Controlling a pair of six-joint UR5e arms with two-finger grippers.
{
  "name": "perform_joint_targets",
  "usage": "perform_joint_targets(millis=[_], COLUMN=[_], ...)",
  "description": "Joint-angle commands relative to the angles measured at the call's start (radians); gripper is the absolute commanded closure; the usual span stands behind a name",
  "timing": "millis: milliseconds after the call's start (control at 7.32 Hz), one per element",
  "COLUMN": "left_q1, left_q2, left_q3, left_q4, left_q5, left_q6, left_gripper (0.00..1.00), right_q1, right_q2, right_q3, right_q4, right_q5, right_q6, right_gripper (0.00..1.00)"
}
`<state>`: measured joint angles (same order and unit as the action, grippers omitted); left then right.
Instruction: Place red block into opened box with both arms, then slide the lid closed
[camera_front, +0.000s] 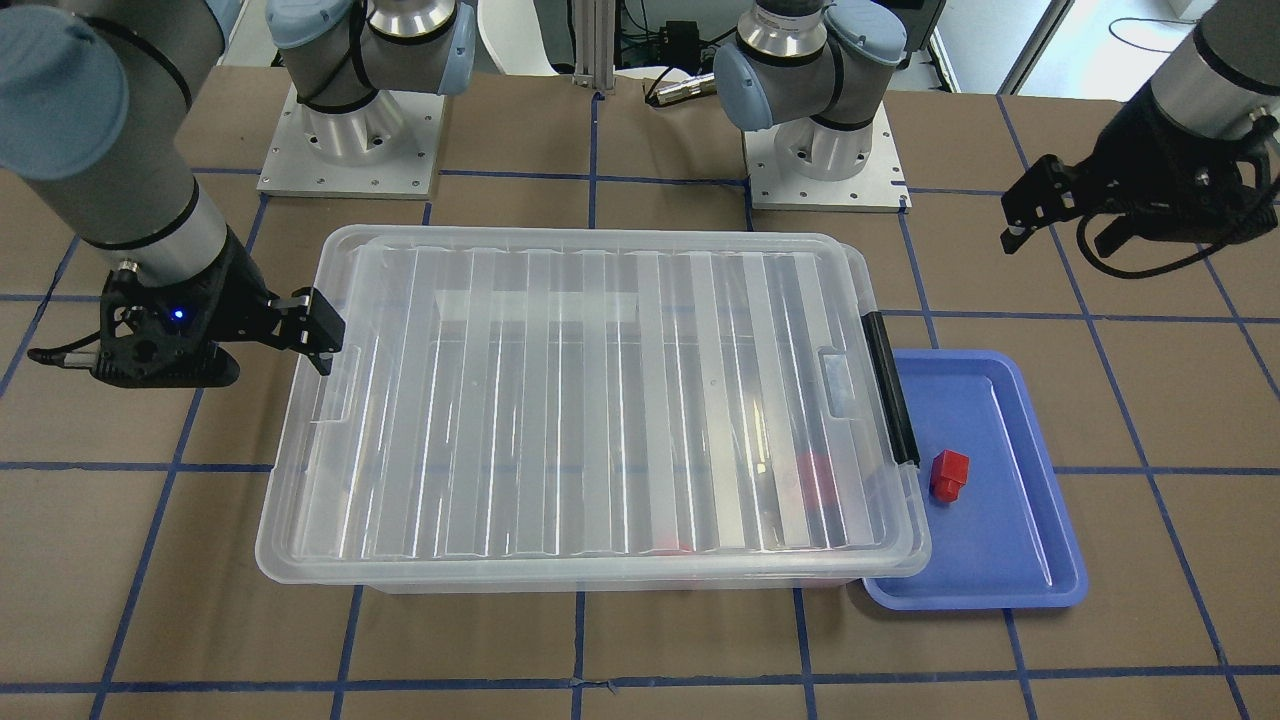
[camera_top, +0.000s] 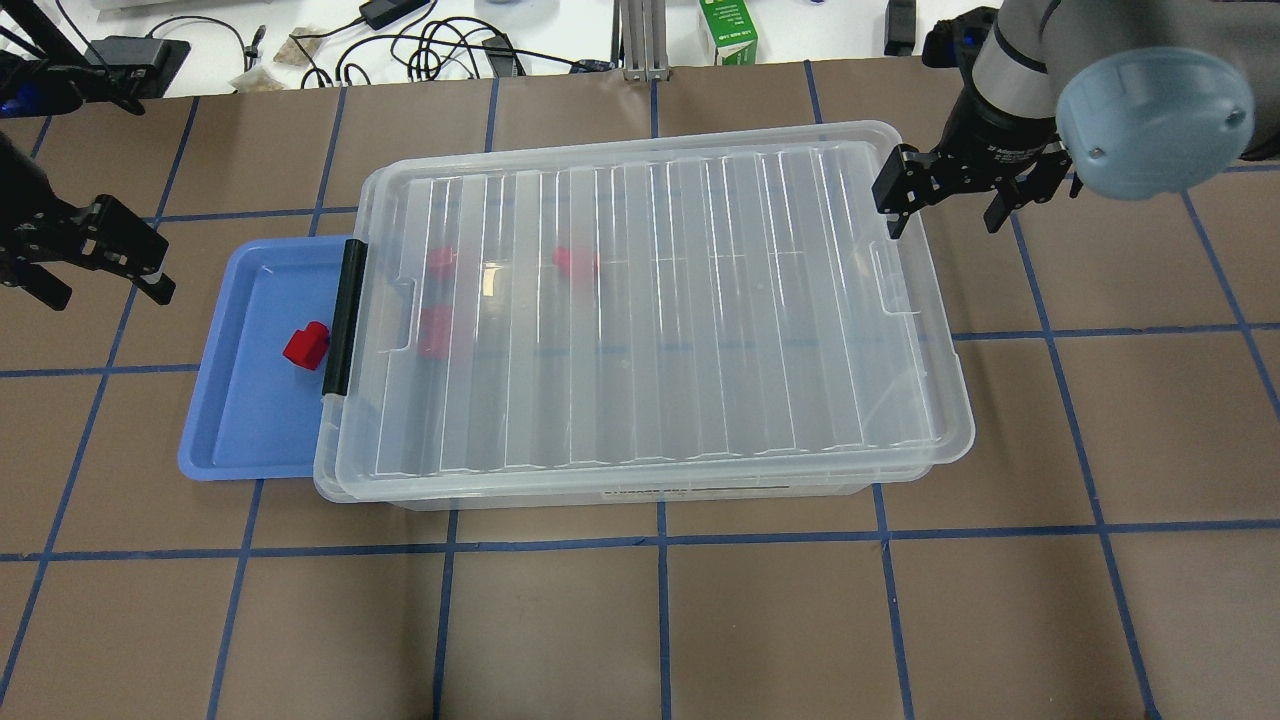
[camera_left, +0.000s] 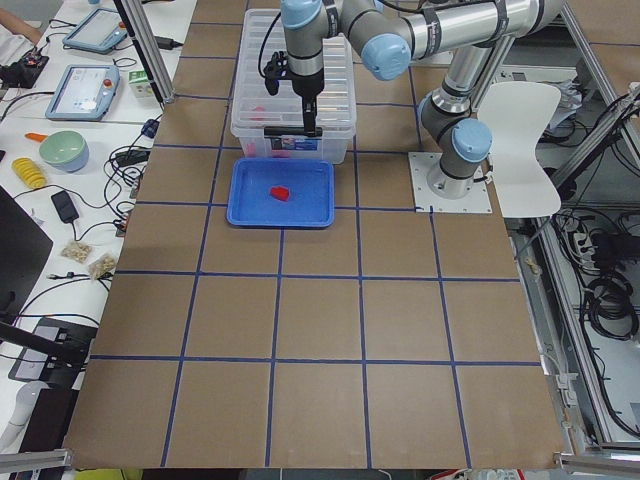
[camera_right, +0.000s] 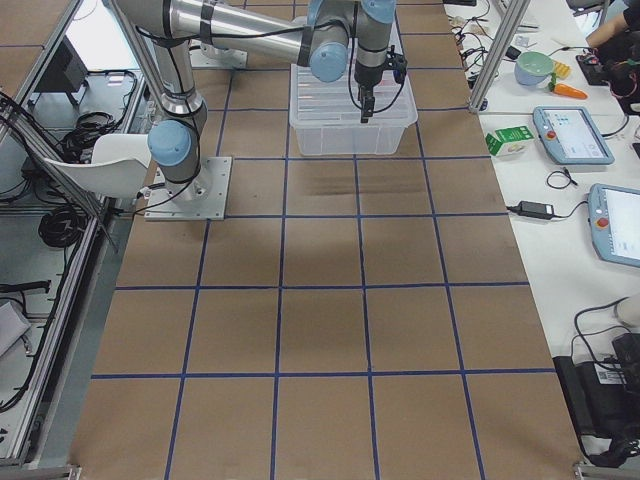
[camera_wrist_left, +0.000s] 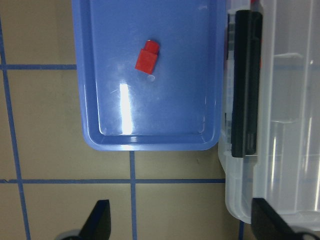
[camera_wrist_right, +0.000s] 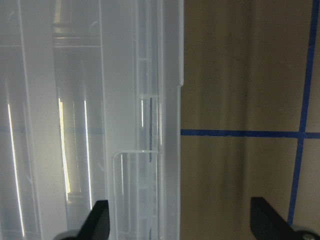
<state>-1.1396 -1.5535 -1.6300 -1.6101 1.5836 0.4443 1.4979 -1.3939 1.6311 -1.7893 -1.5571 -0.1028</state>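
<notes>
The red block (camera_top: 306, 345) lies in a small blue tray (camera_top: 230, 440), also seen in the left wrist view as the red block (camera_wrist_left: 147, 56). The clear box (camera_top: 650, 492) stands beside the tray with its black clip bar (camera_top: 342, 315) toward it. The ribbed lid (camera_top: 650, 310) lies on top and covers nearly all of the box. My left gripper (camera_top: 110, 298) hangs open and empty, left of the tray. My right gripper (camera_top: 944, 228) is open at the box's opposite short end, with one finger over the lid's edge and the other over the table.
Red pieces (camera_top: 575, 262) show blurred through the lid, inside the box near the clip end. Brown table (camera_top: 660, 620) with blue tape lines. Both arm bases (camera_front: 350, 150) stand behind the box. Cables and a green carton (camera_top: 728, 30) sit beyond the far edge.
</notes>
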Motion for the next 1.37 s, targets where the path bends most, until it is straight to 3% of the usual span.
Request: perform_joint_targets(millis=[0,273,547,820,1230], left_q1=[0.024,0.024,0.024,0.023,0.012], left_q2=[-0.100,-0.180,-0.259,-0.324,-0.376], left_q3=[-0.042,-0.099,-0.103,-0.103,-0.103], left_q4=[0.161,0.319,0.380,0.407,0.424], left_q5=[-0.001,0.001,-0.004,-0.078,-0.080], left_q6=[0.048,0.103,0.113,0.111,0.142], left_gripper=[0.00,0.00,0.00,0.00,0.00], right_q1=[-0.005,-0.008,-0.011,-0.013,-0.073], right_q2=[0.050,0.050,0.050,0.052,0.041], right_q3=[0.001,0.057,0.079,0.079,0.079], right_q4=[-0.036,-0.109,-0.174,-0.171,-0.168], right_q5=[-0.003,-0.004,-0.021,-0.055,-0.041], right_q6=[-0.014,-0.034,-0.035,-0.037,-0.073], right_gripper=[0.00,0.00,0.00,0.00,0.00])
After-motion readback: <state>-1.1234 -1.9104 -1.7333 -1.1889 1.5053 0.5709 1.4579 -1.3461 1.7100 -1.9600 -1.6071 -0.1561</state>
